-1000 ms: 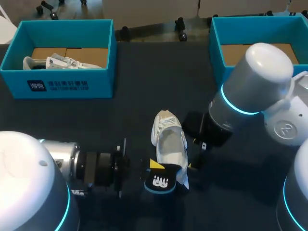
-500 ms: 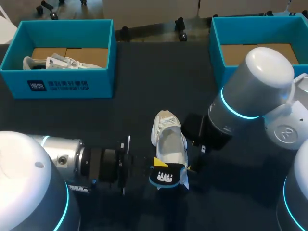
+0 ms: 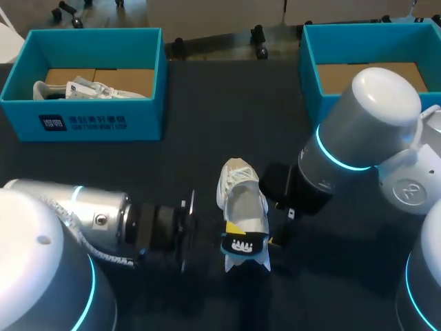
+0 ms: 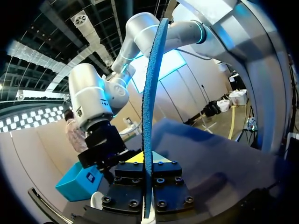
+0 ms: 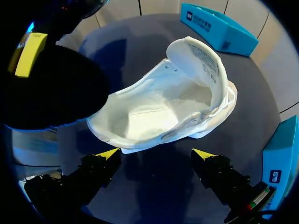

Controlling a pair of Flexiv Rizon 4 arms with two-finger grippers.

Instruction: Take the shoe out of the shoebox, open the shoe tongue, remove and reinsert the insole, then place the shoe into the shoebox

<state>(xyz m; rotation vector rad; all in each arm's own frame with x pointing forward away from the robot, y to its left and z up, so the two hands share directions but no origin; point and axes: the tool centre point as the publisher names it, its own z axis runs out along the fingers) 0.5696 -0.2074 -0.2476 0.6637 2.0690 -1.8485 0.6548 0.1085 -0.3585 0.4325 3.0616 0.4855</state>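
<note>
The left arm (image 3: 89, 221) comes in low from the left and lies almost flat. The left gripper (image 4: 148, 158) is pinched tight on a thin insole (image 4: 150, 93). The right arm (image 3: 358, 131) bends down from the right. The right gripper (image 5: 155, 156) points down with its two fingers spread wide apart.

A dark table (image 3: 207, 110) carries a blue box (image 3: 83, 123) at its far left corner. Inside the box, a white spare shoe (image 3: 89, 89) lies on brown cardboard (image 3: 127, 74), toward the box's left end.
</note>
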